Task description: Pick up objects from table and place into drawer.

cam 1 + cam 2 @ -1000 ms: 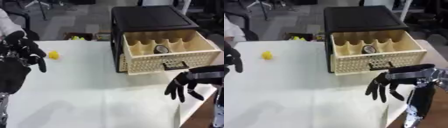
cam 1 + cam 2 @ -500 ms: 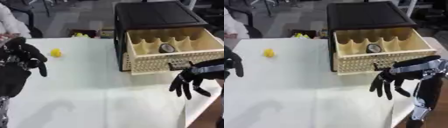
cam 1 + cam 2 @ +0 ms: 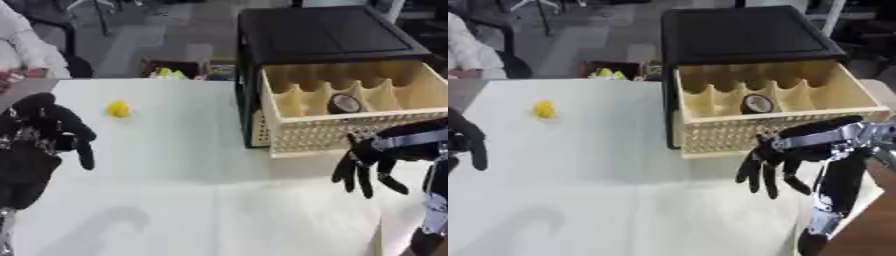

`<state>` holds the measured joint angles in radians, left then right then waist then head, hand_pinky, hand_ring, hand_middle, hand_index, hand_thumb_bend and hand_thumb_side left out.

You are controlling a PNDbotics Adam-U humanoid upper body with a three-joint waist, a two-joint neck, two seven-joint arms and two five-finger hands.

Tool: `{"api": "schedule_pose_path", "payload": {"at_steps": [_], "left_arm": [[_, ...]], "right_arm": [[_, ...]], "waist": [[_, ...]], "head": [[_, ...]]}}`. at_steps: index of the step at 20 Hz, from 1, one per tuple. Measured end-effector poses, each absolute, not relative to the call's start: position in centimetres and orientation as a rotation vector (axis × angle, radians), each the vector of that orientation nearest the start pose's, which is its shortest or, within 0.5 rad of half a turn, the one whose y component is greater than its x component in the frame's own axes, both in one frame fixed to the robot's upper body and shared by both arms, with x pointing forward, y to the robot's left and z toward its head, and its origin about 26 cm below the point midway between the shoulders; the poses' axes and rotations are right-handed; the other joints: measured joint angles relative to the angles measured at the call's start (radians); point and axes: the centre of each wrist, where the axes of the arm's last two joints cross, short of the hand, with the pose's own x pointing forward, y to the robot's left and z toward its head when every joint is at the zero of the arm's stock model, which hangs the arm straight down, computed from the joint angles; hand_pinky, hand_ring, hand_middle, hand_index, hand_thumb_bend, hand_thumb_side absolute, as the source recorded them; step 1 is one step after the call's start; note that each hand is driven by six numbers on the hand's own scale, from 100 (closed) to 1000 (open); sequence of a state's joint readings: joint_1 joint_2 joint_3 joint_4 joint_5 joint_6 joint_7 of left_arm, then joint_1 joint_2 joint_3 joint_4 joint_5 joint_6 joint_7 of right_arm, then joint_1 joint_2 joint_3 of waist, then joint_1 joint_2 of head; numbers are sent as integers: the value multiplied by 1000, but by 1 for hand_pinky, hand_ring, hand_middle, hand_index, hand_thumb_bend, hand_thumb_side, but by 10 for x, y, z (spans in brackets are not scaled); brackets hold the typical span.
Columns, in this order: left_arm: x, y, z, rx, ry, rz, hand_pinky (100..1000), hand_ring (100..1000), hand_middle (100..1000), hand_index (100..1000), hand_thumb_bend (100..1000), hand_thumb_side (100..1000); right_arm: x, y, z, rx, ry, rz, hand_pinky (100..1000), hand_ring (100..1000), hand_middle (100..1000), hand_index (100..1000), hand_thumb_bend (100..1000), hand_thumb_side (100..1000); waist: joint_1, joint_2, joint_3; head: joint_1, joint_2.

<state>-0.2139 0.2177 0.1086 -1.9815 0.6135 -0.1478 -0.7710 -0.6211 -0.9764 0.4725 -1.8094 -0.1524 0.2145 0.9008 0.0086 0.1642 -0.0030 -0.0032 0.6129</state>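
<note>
nearest, the black left hand at the left edge, fingers relaxed and drooping, holding nothing. black right hand before the drawer front, fingers spread downward, empty. white table. small round yellow object far left, well apart from both hands. cream perforated drawer, open, in a black cabinet, one dark round item inside. likely next: left hand reaches forward, fingers wide, and closes around the yellow object. against the earlier frame, the view has shifted; the right hand sits closer to the drawer.
</note>
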Motion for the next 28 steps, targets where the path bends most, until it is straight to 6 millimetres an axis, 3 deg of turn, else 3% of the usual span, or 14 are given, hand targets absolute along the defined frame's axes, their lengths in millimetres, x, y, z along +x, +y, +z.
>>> {"api": "schedule_pose_path", "payload": {"at_steps": [8,9,12,17,18,28], "left_arm": [[294,279,171,-841,-2309,-714,481,700,693,898,103,1000],[294,279,171,-840,-2309,-715,481,700,693,898,103,1000],[294,278,171,-842,-2309,-713,481,700,693,898,103,1000],[294,278,171,-843,-2308,-714,482,700,693,898,103,1000],[294,278,171,-843,-2307,-715,482,700,693,898,103,1000],[294,276,170,-836,-2302,-725,483,670,692,899,104,1000]], "right_arm": [[337,-272,235,106,-1072,1741,365,622,702,860,808,211],[337,-273,232,106,-1065,1740,368,623,702,860,758,126],[340,-279,224,95,-1038,1723,371,623,703,862,661,100],[341,-285,215,88,-1013,1707,370,623,704,862,589,100],[340,-286,215,86,-1015,1704,368,622,703,862,557,138],[342,-294,223,49,-1048,1694,363,622,728,861,608,162]], "waist": [[-4,4,6],[-4,4,6],[-2,9,7],[0,10,4],[0,10,3],[1,14,1]], "head": [[-9,-9],[-9,-9],[-13,-13],[-17,-18],[-18,-18],[-21,-26]]}}
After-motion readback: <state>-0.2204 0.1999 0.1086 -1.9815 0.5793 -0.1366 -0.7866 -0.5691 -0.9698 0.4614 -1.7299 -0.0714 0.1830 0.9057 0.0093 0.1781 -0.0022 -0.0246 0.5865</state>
